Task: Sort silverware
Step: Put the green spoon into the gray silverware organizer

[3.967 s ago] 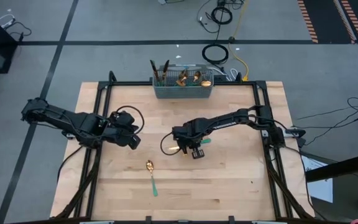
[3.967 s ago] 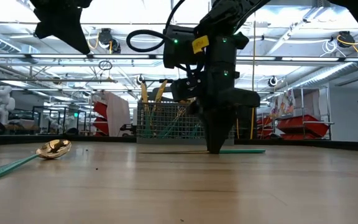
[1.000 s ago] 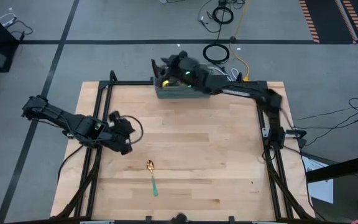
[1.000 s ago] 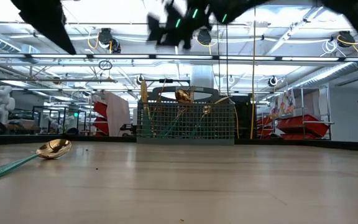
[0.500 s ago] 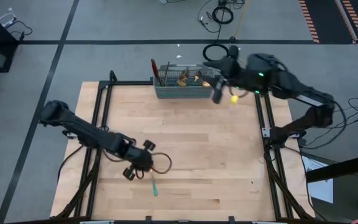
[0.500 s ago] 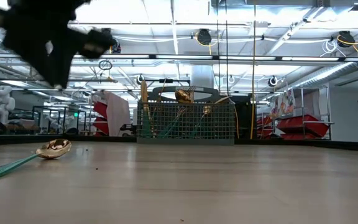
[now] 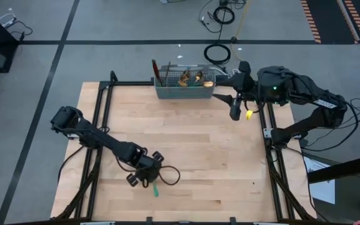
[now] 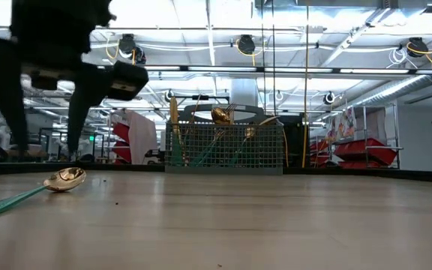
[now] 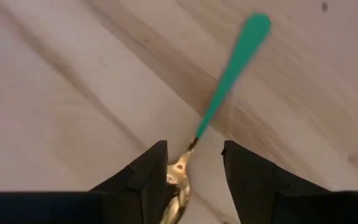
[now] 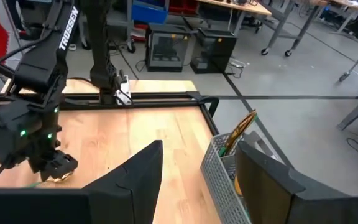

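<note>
Spoon with gold-coloured bowl and slim teal-green handle (image 9: pixel 229 74) lying flat on the pale wooden table (image 7: pixel 217 156), near its front edge; left gripper (image 9: pixel 194 171) poised directly above, fingers partly open and straddling the neck where bowl meets handle; long axis passing between the fingers, bowl toward the wrist, handle tip pointing away toward the table's front edge; right gripper (image 10: pixel 197 180) well apart beside the grey wire-mesh basket (image 7: pixel 184 89) at the far edge, fingers parted and holding nothing; left arm judged nearer for the pick.
</note>
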`<action>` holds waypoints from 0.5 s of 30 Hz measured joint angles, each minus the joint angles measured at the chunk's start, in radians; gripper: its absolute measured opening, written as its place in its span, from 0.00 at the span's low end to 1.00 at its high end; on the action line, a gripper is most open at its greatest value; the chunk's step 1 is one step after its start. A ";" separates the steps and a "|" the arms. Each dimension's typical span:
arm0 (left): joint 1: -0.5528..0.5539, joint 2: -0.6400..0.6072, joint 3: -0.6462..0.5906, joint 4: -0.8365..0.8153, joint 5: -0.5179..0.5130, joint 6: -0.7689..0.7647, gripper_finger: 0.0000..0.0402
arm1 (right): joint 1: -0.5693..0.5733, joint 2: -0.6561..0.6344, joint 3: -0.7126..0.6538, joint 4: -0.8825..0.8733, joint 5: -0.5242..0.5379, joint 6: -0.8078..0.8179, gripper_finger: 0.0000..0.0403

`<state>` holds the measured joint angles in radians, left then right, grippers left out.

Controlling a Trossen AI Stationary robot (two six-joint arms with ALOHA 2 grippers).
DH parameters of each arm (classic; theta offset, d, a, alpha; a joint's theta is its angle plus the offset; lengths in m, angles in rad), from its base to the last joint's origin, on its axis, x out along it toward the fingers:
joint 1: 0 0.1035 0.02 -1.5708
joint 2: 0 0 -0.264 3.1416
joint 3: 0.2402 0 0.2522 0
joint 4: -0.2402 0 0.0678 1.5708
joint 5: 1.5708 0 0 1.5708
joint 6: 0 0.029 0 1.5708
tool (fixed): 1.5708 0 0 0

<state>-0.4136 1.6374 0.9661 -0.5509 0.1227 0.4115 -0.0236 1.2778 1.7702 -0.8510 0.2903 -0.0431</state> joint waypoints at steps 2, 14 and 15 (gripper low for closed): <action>-0.006 0.020 0.000 -0.007 0.001 0.023 0.41 | 0.001 0.000 0.000 0.000 0.000 -0.001 0.47; -0.005 0.187 0.000 0.061 -0.049 0.175 0.37 | 0.001 -0.001 0.000 0.000 -0.005 0.046 0.47; -0.005 0.194 0.001 0.060 -0.053 0.174 0.34 | 0.003 -0.003 0.000 0.000 -0.005 0.055 0.47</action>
<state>-0.4187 1.8319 0.9671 -0.4911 0.0701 0.5859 -0.0209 1.2751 1.7702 -0.8513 0.2857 0.0121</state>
